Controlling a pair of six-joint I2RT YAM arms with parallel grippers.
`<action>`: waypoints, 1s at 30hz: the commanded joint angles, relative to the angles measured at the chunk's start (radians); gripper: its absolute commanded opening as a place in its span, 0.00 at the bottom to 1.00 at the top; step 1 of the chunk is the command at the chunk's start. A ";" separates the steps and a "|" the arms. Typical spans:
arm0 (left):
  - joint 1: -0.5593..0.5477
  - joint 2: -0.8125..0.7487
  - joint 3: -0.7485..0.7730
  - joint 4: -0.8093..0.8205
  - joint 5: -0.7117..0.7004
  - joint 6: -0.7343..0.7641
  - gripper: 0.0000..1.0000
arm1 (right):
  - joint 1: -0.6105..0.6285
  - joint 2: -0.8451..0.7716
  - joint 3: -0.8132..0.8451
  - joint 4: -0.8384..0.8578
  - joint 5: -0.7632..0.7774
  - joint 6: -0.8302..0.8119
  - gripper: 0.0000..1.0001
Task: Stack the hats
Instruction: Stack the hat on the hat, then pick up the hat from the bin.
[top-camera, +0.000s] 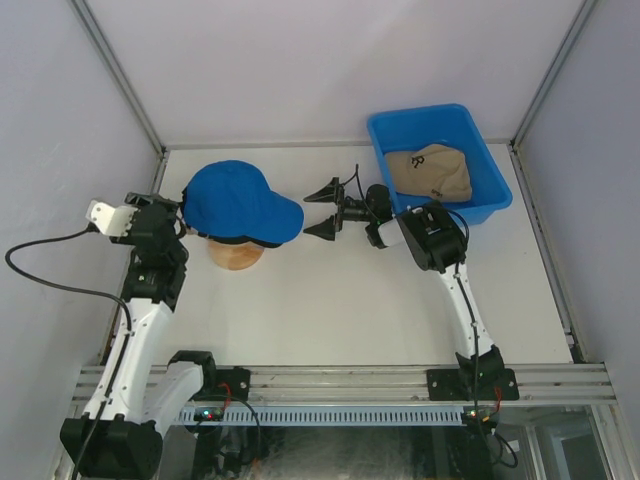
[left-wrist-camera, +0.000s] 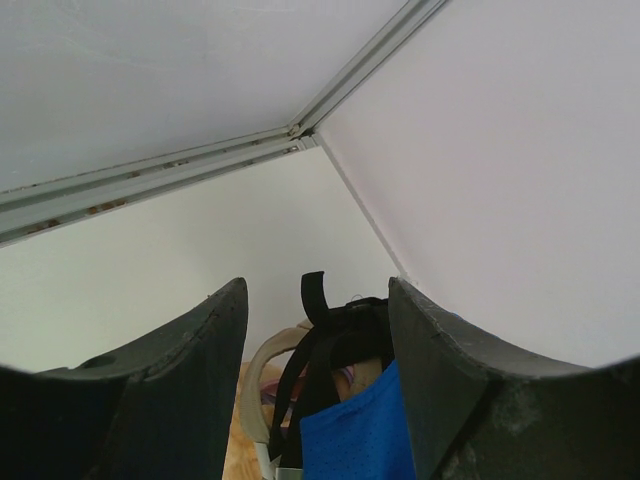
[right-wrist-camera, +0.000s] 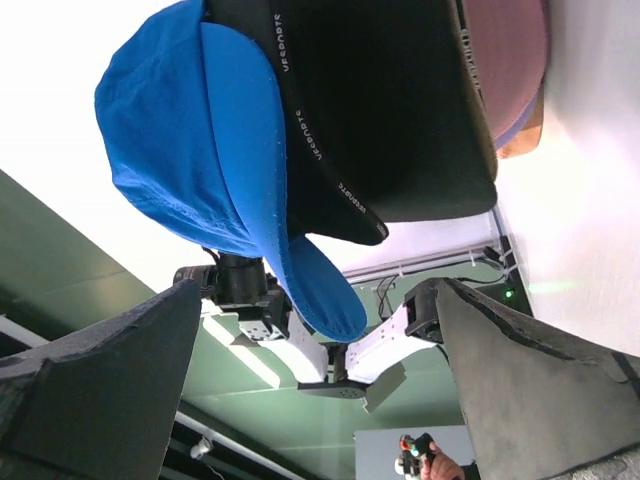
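Note:
A blue hat (top-camera: 240, 200) tops the stack of hats on the round wooden stand (top-camera: 237, 256) at the left of the table. Under it in the right wrist view sit a black hat (right-wrist-camera: 380, 110) and a pink hat (right-wrist-camera: 510, 50). A tan hat (top-camera: 430, 172) lies in the blue bin (top-camera: 384, 134). My right gripper (top-camera: 324, 209) is open just right of the blue brim, touching nothing. Left of the stack, my left gripper (left-wrist-camera: 315, 290) has its jaws apart around the hats' back straps; the blue fabric (left-wrist-camera: 360, 435) lies against the right finger (left-wrist-camera: 450, 380).
The bin stands at the back right against the frame rail. White walls close in the table at the back and both sides. My left arm's wrist (top-camera: 150, 225) sits beside the left wall.

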 joint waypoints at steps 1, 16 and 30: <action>0.010 -0.038 0.039 0.000 0.000 -0.016 0.63 | -0.019 -0.145 -0.016 -0.099 -0.023 -0.085 1.00; 0.010 -0.160 0.051 -0.085 -0.015 -0.009 0.62 | -0.011 -0.473 0.228 -1.368 0.159 -1.106 1.00; 0.009 -0.187 0.083 -0.122 0.088 0.020 0.62 | -0.092 -0.590 0.542 -1.910 0.857 -1.629 1.00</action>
